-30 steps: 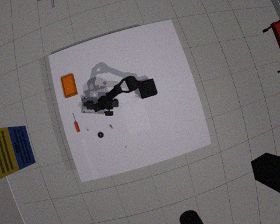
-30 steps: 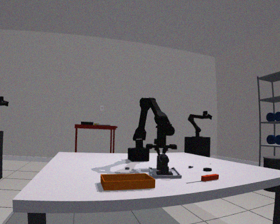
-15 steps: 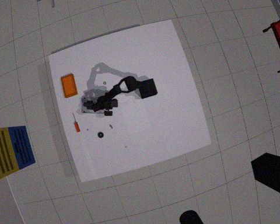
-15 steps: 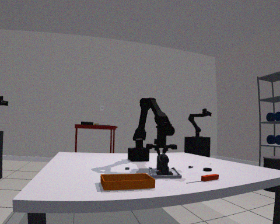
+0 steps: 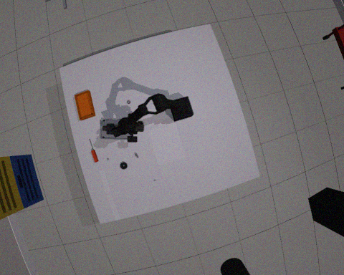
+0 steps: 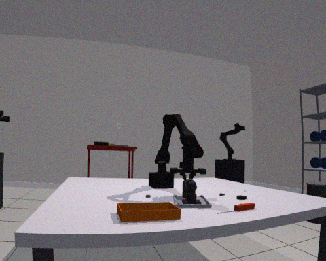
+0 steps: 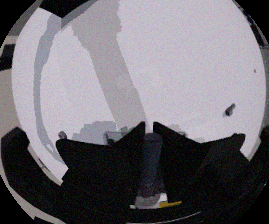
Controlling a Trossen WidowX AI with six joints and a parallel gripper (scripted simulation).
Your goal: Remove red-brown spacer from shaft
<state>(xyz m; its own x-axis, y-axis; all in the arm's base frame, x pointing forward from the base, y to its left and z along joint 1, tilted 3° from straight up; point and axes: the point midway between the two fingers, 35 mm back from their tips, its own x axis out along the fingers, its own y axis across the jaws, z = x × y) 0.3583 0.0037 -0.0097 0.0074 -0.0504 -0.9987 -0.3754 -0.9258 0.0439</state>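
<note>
My gripper (image 6: pixel 189 178) (image 7: pixel 149 125) points down over the fixture and is shut on the shaft. The shaft (image 7: pixel 151 159) shows as a dark blue-grey cylinder between and below the fingertips in the wrist view. The dark housing block (image 6: pixel 190 194) stands on the grey base plate (image 6: pixel 206 205) (image 5: pixel 102 134), just in front of the gripper in the exterior view. The arm covers much of the fixture in the top view. A small yellow piece (image 7: pixel 171 204) shows at the bottom of the wrist view. I cannot make out the red-brown spacer or the other spacers, nor how deep the shaft sits.
An orange bin (image 5: pixel 84 104) (image 6: pixel 149 215) and a red-handled screwdriver (image 5: pixel 94 155) (image 6: pixel 244 206) lie near the fixture. A black ring (image 5: pixel 122 165) (image 6: pixel 241 197), a small grey part (image 5: pixel 136 155) (image 6: pixel 221 194) (image 7: pixel 229 110) and a small round part (image 5: pixel 128 102) (image 6: pixel 148 196) lie on the table.
</note>
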